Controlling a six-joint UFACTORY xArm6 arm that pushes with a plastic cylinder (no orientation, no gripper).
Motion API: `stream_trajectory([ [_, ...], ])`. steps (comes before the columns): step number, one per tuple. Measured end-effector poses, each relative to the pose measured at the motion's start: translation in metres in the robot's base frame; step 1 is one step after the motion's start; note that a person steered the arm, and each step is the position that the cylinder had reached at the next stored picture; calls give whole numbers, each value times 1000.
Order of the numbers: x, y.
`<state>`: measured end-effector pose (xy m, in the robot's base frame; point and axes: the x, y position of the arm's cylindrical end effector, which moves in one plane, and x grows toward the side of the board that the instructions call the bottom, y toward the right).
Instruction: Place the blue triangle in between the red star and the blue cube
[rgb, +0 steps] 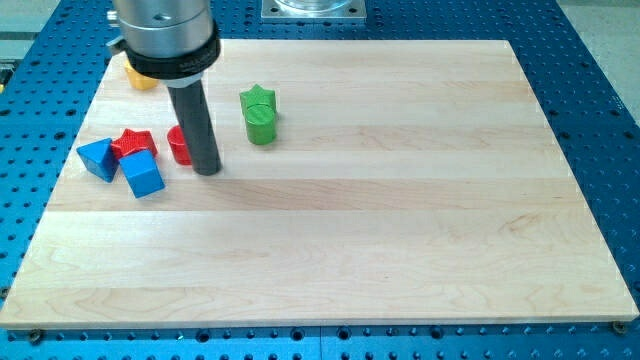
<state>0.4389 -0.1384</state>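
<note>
The blue triangle (97, 158) lies at the view's left, touching the left side of the red star (134, 144). The blue cube (142, 174) sits just below the red star, touching it, and close to the triangle's right. My tip (207, 170) rests on the board to the right of this cluster, a short gap from the blue cube. A red cylinder (179, 146) is partly hidden behind the rod.
A green star block (259, 114) stands right of the rod. A yellow block (140, 77) is partly hidden under the arm's body at the top left. The wooden board (400, 200) lies on a blue perforated table.
</note>
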Motion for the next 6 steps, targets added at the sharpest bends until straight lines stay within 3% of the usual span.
stream_trajectory([
  [3, 68, -66],
  [4, 76, -135],
  [5, 11, -161],
  [6, 13, -124],
])
